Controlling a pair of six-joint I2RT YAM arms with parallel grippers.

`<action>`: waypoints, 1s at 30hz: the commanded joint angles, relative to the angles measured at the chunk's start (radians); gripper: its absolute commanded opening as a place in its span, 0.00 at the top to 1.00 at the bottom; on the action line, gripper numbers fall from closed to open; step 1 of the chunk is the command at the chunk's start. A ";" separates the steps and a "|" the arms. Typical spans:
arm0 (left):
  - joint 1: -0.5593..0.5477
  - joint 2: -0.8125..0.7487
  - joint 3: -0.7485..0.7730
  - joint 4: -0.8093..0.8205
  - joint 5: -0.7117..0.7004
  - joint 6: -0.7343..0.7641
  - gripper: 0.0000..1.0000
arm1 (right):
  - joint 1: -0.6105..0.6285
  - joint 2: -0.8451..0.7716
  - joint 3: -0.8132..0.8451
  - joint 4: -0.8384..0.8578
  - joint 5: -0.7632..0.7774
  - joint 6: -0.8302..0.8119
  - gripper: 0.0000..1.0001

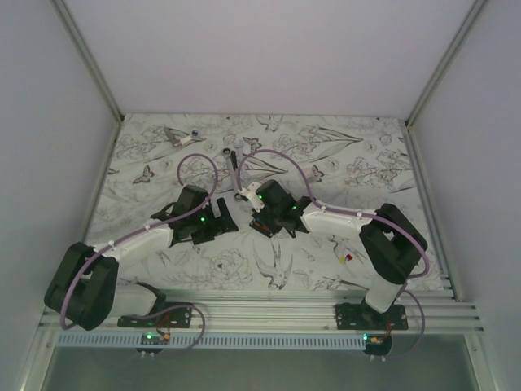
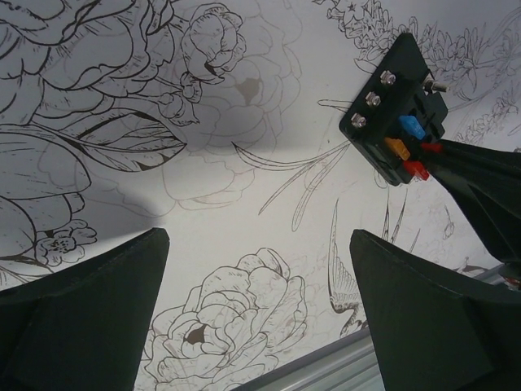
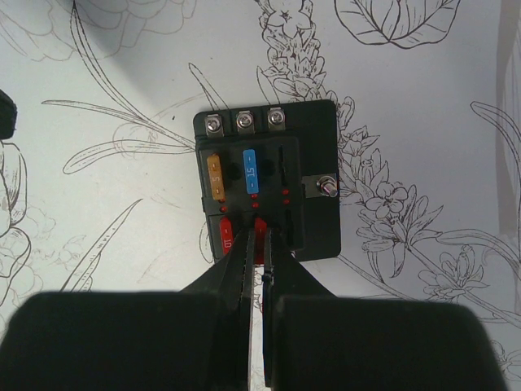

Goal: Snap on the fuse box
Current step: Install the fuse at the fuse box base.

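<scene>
The fuse box (image 3: 313, 175) is a black square box lying flat on the patterned table, with three screws along its far edge. It holds an orange fuse (image 3: 216, 177), a blue fuse (image 3: 251, 171) and a red fuse (image 3: 226, 236). My right gripper (image 3: 260, 238) reaches over the box's near edge, shut on a second red fuse (image 3: 260, 226) standing in its slot. In the left wrist view the fuse box (image 2: 383, 106) lies at the upper right with the right fingers (image 2: 480, 175) on it. My left gripper (image 2: 256, 314) hovers open over bare table, left of the box (image 1: 260, 226).
Two tiny loose fuses (image 1: 346, 258) lie near the right arm. At the back of the table are a grey metal piece (image 1: 175, 135), a small ring (image 1: 222, 151) and a dark bar (image 1: 234, 160). An aluminium rail (image 1: 269, 314) runs along the near edge.
</scene>
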 commanded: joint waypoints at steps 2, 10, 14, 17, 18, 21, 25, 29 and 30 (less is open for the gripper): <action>0.007 0.014 0.025 -0.022 0.019 -0.010 0.00 | 0.009 0.021 0.017 0.015 0.017 -0.021 1.00; 0.007 0.016 0.023 -0.021 0.021 -0.010 0.00 | 0.009 0.038 0.005 -0.022 0.012 -0.016 1.00; 0.007 0.015 0.023 -0.022 0.024 -0.010 0.00 | 0.007 0.060 0.002 -0.047 0.009 -0.017 1.00; 0.007 0.012 0.020 -0.022 0.024 -0.011 0.00 | -0.002 0.075 0.003 -0.075 0.032 -0.020 1.00; 0.007 0.008 0.018 -0.022 0.024 -0.011 0.00 | -0.013 0.074 0.000 -0.084 0.037 -0.018 1.00; 0.007 -0.005 0.009 -0.021 0.019 -0.011 0.00 | -0.049 0.059 -0.014 -0.097 0.013 -0.023 1.00; 0.007 -0.008 0.009 -0.021 0.017 -0.014 0.00 | -0.050 0.057 -0.016 -0.123 -0.015 -0.027 1.00; 0.007 -0.008 0.009 -0.021 0.017 -0.014 0.00 | -0.051 0.053 -0.035 -0.130 0.006 -0.008 1.00; 0.007 -0.008 0.009 -0.021 0.017 -0.014 0.00 | -0.051 0.048 -0.042 -0.130 0.013 -0.005 1.00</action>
